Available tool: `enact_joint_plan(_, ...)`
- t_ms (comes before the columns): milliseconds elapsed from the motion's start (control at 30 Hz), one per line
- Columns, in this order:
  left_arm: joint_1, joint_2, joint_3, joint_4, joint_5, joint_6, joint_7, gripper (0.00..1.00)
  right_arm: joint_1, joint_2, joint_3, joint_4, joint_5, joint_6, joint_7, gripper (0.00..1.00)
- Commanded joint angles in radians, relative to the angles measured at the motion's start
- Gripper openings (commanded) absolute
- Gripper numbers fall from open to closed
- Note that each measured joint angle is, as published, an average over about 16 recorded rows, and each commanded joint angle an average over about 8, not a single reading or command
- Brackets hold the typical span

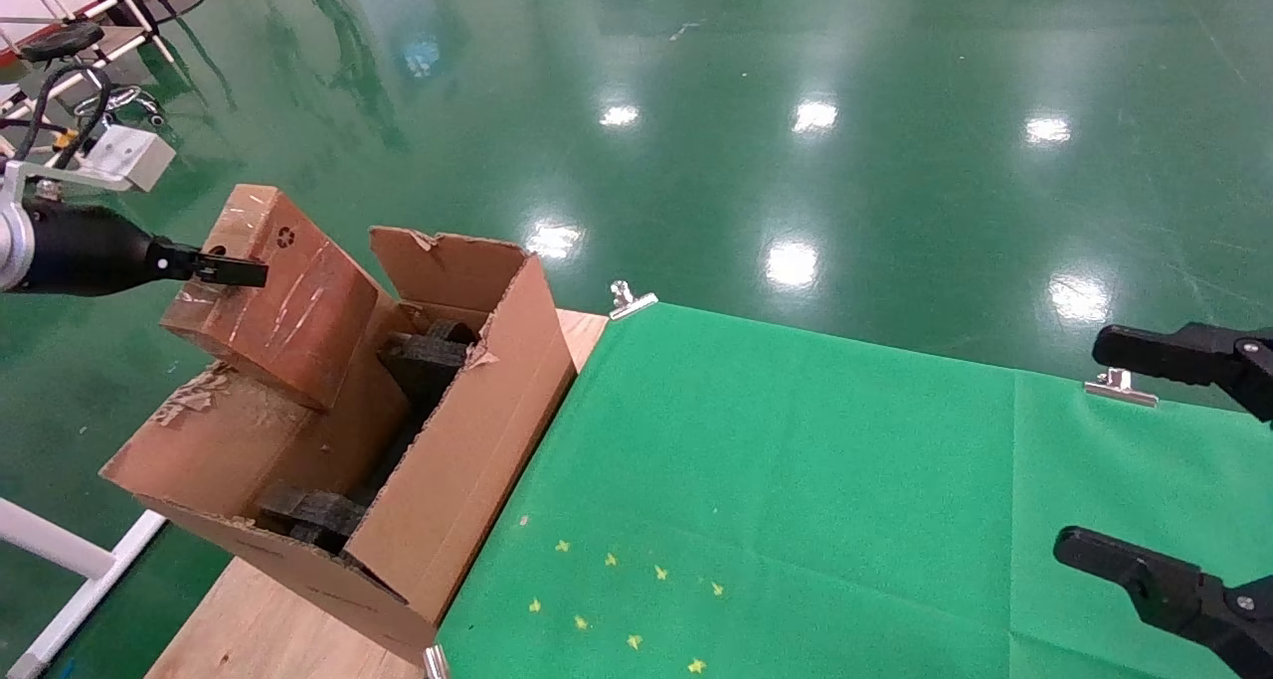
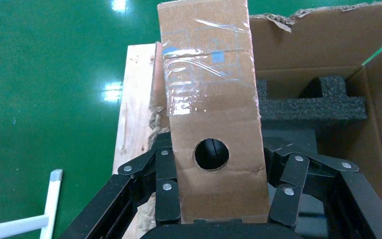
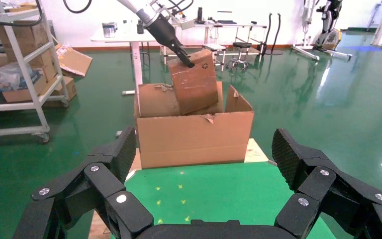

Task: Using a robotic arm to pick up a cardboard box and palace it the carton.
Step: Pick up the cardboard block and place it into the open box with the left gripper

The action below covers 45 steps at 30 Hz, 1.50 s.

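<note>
The cardboard box [image 1: 273, 296] is a slim brown slab, its faces streaked with glossy tape; a small recycling mark sits near one upper corner, and the left wrist view shows a round hole [image 2: 211, 154] in its narrow side. It hangs tilted over the far left part of the carton [image 1: 453, 460], lower edge dipping inside the opening. The left pincer [image 1: 224, 268] is clamped on the box's broad faces, fingers pressed against the cardboard. The carton is large, corrugated, with ragged torn flaps and black foam blocks [image 1: 423, 356] inside; it stands on the wooden counter [image 1: 269, 629] beside the green cloth [image 1: 796, 500]. The right pincer [image 1: 1164, 460] hovers over the cloth, spread wide and holding nothing.
</note>
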Motion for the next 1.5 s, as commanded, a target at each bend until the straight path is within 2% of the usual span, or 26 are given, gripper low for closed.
enact_joint_plan(33,0.017,0.0,-0.005,0.004,-0.007,-0.027,-0.001,0.0,0.0,0.0,0.0,0.0,0.0,0.0,0.0,1.0)
enact_joint_plan(633,0.058,-0.006,0.025,0.001,0.037,0.047,-0.001,0.0,0.0,0.0,0.0,0.0,0.0,0.0,0.0,1.0)
enact_joint_plan(1500,0.272,0.038,-0.019,0.003,-0.023,-0.089,-0.025,0.0,0.0,0.0,0.0,0.0,0.0,0.0,0.0,1.0)
